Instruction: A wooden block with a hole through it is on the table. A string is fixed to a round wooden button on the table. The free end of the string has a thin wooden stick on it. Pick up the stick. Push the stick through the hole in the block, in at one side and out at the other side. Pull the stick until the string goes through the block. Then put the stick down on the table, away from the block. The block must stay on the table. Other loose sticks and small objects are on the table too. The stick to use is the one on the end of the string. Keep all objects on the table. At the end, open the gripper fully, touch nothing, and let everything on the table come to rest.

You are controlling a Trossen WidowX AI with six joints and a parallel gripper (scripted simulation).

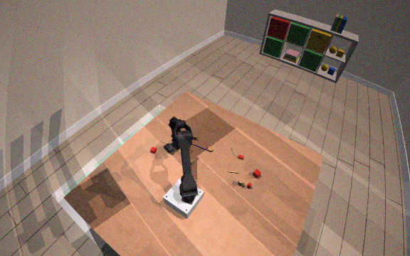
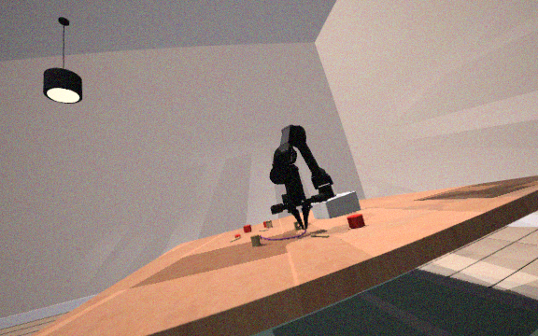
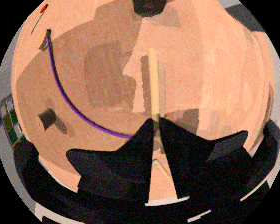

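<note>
My gripper is shut on the pale stick, low over the table. Most of the stick sticks out past the fingertips, toward the top of the wrist view. The purple string runs in a curve from the fingertips to the round wooden button. A small block stands between the gripper and the arm's base; it seems to be the dark shape at the top of the wrist view. Its hole cannot be made out. The arm hides the fingertips in the top view.
A small wooden piece stands beside the string. A loose stick lies near the fingers. A red block lies beyond the gripper. Loose sticks, red blocks and a wooden piece lie farther right in the top view.
</note>
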